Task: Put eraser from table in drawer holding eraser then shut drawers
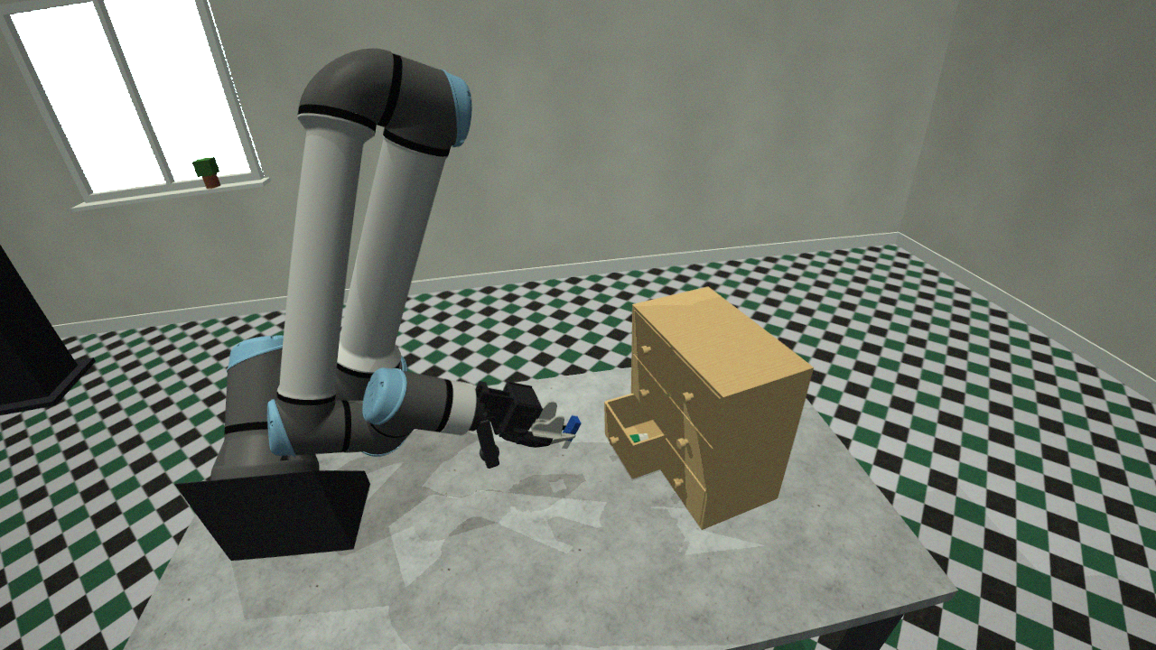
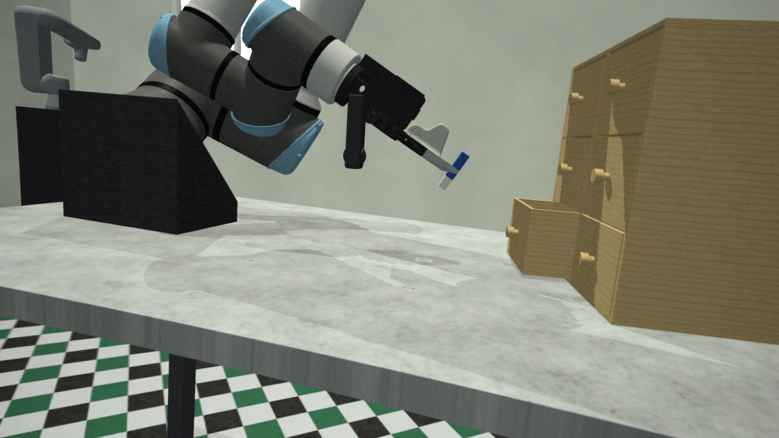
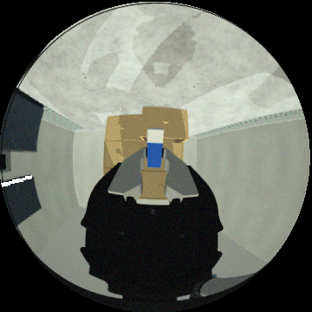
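My gripper [image 1: 565, 430] is shut on a blue and white eraser [image 1: 573, 424] and holds it in the air above the table, left of the wooden chest [image 1: 721, 401]. The eraser also shows at the fingertips in the exterior view [image 2: 454, 170] and in the wrist view [image 3: 154, 149]. The chest stands upright on the right part of the table. Its bottom left drawer is pulled out and holds a green and white eraser [image 1: 639, 437]. The bottom right drawer [image 2: 596, 264] stands slightly out. The other drawers look shut.
The robot's black base [image 1: 275, 505] stands at the table's left side. The table's front edge [image 2: 327, 354] is near in the exterior view. A black cabinet [image 1: 32, 339] stands on the floor at far left.
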